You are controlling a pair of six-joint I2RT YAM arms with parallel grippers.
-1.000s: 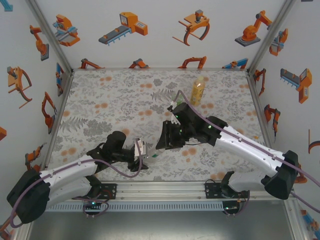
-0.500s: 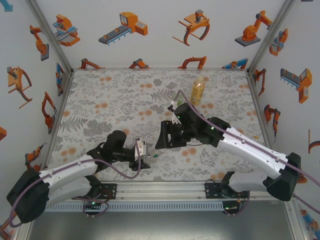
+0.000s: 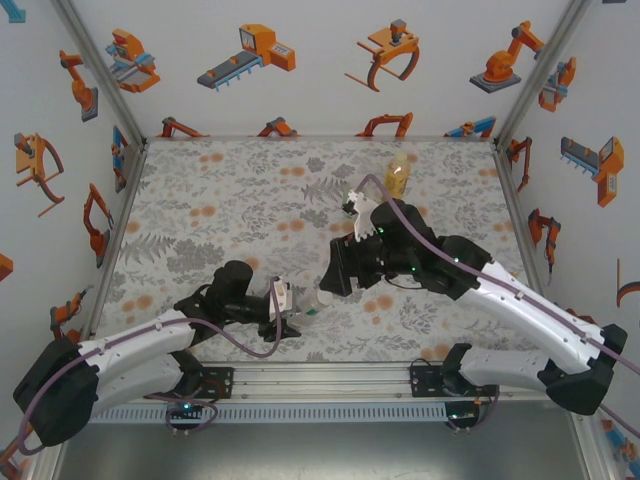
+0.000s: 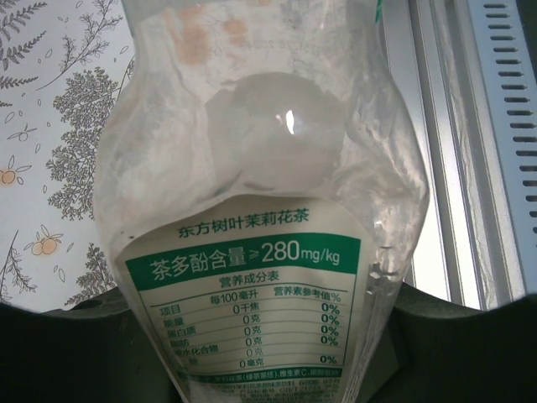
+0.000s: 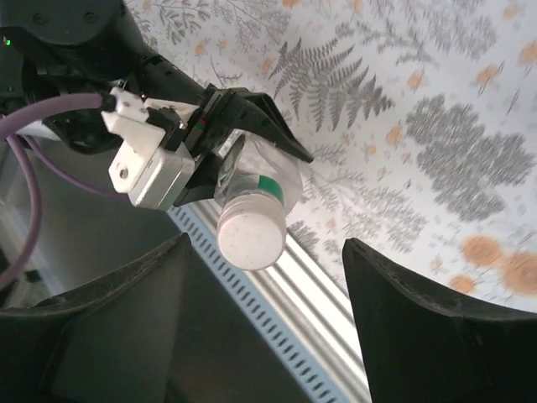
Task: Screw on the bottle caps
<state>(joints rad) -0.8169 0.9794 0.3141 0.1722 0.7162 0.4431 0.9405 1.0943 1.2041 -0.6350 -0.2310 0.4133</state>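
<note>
Clear bottle: is lying tilted in the left claw, which is clenching on its labelled body.
Cap: whitish, is sitting on the clear bottle's neck. How far it is screwed down cannot be told.
Right claw: is hanging released just off the clear bottle's capped end. Its fingers are standing wide apart above the cap, touching nothing.
Near edge: the metal rail is running close by the clear bottle on the arms' side, leaving little room there.
Open room: the patterned desk is spreading wide from the clear bottle toward the far wall.
Amber bottle: is standing upright well apart from the clear bottle, near that far wall.
Cut off: in the left wrist view the clear bottle's lower end is running out of frame between dark claw parts.
Hard to make out: a pale round shape is showing blurred through the clear bottle's wall.
</note>
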